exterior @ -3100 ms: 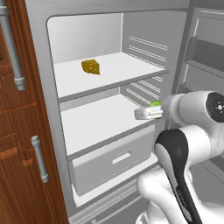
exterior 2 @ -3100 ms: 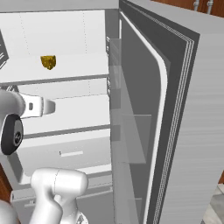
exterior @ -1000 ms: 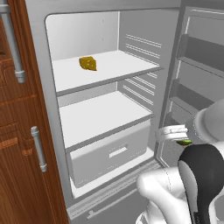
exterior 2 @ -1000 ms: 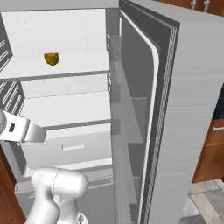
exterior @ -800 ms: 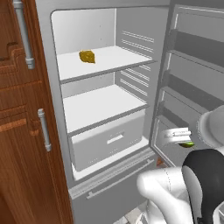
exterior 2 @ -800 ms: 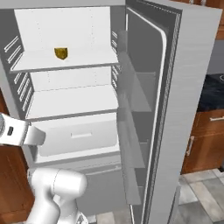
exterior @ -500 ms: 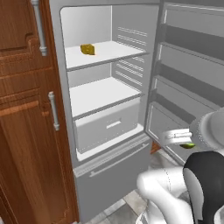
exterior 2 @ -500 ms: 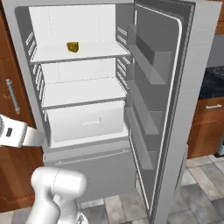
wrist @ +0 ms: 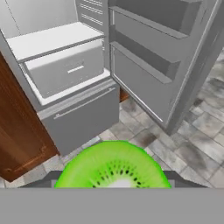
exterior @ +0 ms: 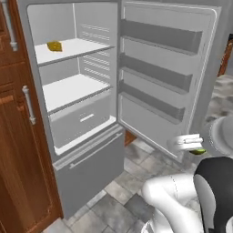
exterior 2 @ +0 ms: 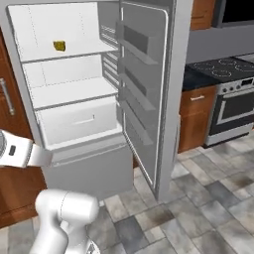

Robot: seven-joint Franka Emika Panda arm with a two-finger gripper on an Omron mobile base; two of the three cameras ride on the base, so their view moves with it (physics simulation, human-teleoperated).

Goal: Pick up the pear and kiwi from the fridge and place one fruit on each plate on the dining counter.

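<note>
- While we are backing the base clear of the fridge [exterior: 86,164], our claw [exterior: 191,144] is clamped on the kiwi [wrist: 113,165], its jaws standing partly apart around the fruit's width.
- We are seeing the kiwi pressed right against the claw in the hand view, its bright green cut face with a ring of dark seeds filling the space between the tips; from the left base view a green sliver of it is peeking out just under the white fingers.
- We are judging the kiwi to be light, rounded and a little soft, so it is likely to roll or squirt out if squeezed off-centre; a hold across its widest part, as now, is looking soundest, with only modest pressure.
- Ahead of the claw and above it, the fridge is standing open, its door [exterior: 168,73] swung wide, with white shelves and a drawer [wrist: 65,70] inside.
- Far ahead of the claw on the top shelf, an orange-yellow cheese wedge [exterior: 54,46] is sitting.
- We are not making out the pear, the plates or the dining counter from here, so one fruit is in hand and the other is likely placed already.
</note>
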